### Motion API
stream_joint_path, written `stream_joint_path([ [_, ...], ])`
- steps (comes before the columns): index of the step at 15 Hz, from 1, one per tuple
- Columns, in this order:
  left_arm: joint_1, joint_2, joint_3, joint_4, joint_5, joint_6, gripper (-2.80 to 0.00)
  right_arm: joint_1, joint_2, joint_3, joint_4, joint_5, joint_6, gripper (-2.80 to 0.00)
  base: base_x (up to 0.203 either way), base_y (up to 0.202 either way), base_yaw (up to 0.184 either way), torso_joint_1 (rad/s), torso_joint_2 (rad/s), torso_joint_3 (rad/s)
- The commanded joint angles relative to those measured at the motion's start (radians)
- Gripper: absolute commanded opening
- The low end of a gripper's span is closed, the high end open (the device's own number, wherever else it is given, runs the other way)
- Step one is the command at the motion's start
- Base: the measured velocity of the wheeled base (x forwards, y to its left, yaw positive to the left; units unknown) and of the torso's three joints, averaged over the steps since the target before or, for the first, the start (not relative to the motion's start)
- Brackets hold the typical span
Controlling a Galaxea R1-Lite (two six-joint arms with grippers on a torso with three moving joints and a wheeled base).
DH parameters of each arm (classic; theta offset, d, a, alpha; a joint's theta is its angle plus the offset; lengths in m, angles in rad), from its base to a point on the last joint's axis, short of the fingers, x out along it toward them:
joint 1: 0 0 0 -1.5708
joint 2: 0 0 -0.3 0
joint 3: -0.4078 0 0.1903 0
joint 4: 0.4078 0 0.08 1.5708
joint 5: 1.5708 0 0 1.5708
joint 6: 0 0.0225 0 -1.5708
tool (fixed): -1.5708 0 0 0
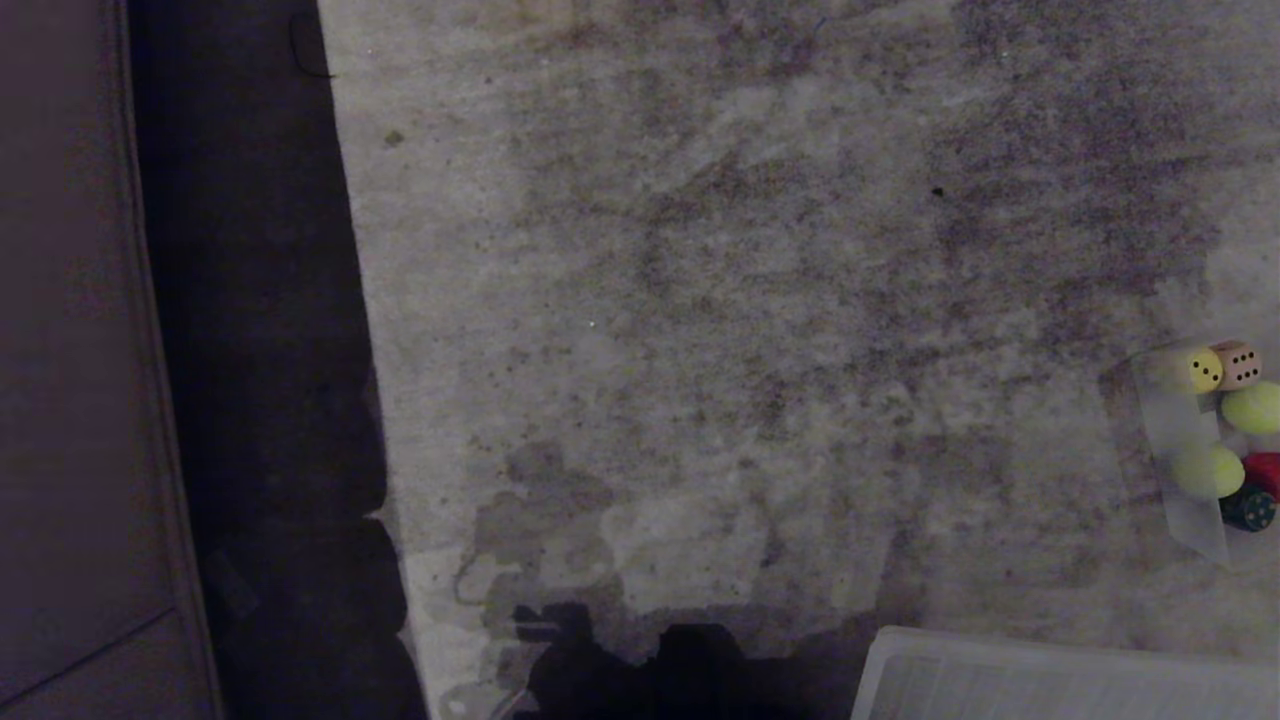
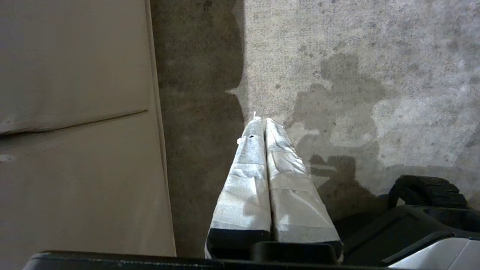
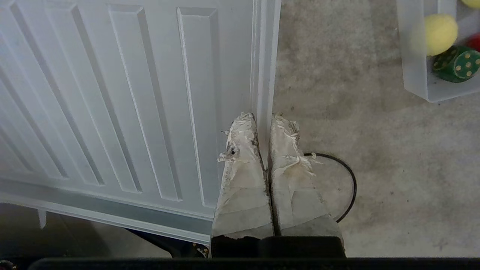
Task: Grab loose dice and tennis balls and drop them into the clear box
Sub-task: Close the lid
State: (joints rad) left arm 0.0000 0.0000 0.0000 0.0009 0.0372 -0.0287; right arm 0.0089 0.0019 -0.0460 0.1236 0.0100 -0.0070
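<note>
Head view is showing stained grey carpet [image 1: 760, 330] w/ neither arm in it; a dark shadow band is running down the left beside a plain brown panel [image 1: 70, 350]. At the far right edge the clear box [image 1: 1180, 430] is sitting on the carpet, partly cut off by the frame. Inside it: the yellow die [image 1: 1203, 369] & the cream-beige die [image 1: 1238, 364] are lying side by side, touching, at the far end; two tennis balls, one [image 1: 1253, 407] just below the dice & one [image 1: 1207, 470] nearer the robot against the box's wall; the red die [image 1: 1264, 470] & dark green die [image 1: 1249, 508] are sitting at the near end, by that 2nd ball. The flat ribbed lid [image 1: 1060, 680] is at the bottom right, apart from the box. Left gripper [image 2: 262, 122] is hanging over bare carpet next to the brown panel, its taped fingers [image 2: 247, 168] pressing together, holding nothing. Right gripper [image 3: 264, 118] is holding the lid by its edge, the rim pinched between its taped fingers; a thin black cable [image 3: 347, 176] is looping on the carpet beside it, and the box corner w/ a ball and the green die is showing off to one side, well apart from the fingertips.
</note>
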Motion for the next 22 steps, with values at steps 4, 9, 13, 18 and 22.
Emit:
stream_joint_path([
  [4,0.000,0.002,0.002,-0.001,0.007,-0.011,-2.80,-0.006,0.000,-0.003,0.003,-0.035,0.103,-2.80,0.000,0.000,0.000,0.001,0.00,-0.016],
  [9,0.000,0.000,0.002,-0.001,0.007,-0.011,-2.80,-0.008,0.016,-0.050,0.001,-0.060,0.132,-2.80,0.000,0.000,0.000,0.000,0.00,0.000],
  [13,0.000,0.000,0.002,-0.001,0.007,-0.011,-2.80,-0.007,0.325,-0.240,-0.003,-0.068,0.238,-2.80,0.000,0.000,0.000,0.000,0.00,0.000],
  [18,0.000,0.001,0.002,-0.001,0.006,-0.011,-2.80,-0.076,0.885,-0.320,-0.303,-0.188,0.442,-2.80,0.000,0.000,0.000,0.000,0.00,0.000],
  [22,0.000,0.000,0.002,-0.001,0.006,-0.011,-2.80,-0.289,1.337,-0.378,-0.610,-0.203,0.640,-2.80,0.000,0.000,0.000,0.000,0.00,0.000],
])
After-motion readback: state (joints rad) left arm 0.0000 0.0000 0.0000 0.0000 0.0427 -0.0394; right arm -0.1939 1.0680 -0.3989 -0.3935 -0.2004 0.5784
